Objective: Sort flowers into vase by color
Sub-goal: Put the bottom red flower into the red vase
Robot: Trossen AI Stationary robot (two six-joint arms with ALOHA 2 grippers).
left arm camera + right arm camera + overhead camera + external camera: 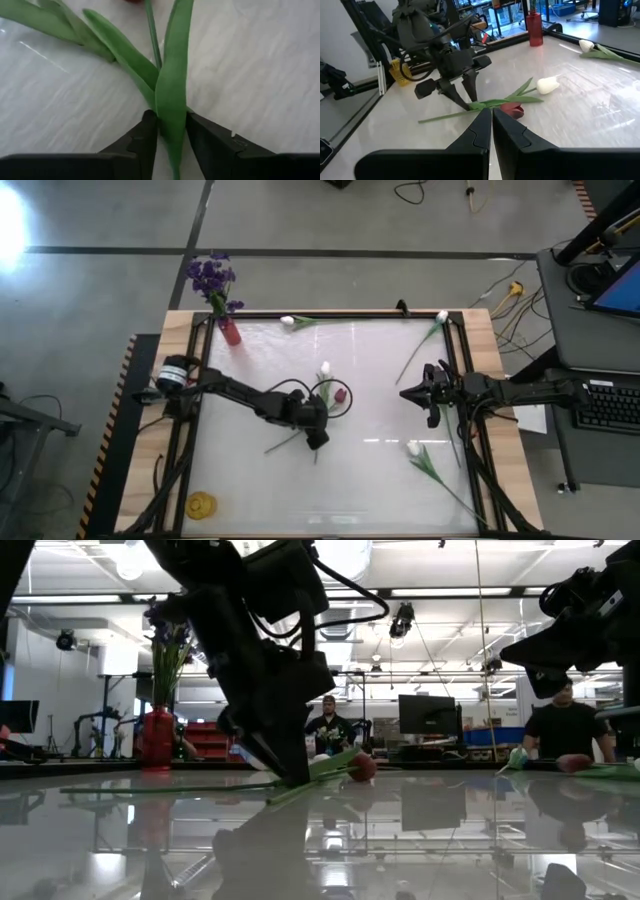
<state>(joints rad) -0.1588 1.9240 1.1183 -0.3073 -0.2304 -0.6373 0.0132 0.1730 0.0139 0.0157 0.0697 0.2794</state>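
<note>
Left wrist view: left claw partly closed on a leaf of a dark red tulip lying on the surface; right claw fully closed, empty, raised.

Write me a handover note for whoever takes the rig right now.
Left gripper: down at table centre, fingers either side of a red tulip stem and leaf; firm grip unclear.
Right gripper: shut, empty, waiting at right.
Done: purple flowers stand in the red vase, far left corner.
Left: two red tulips, plus four white tulips lying on the table: one beside the centre red one, two at the far edge, one near right. Yellow vase near left, apparently empty.
</note>
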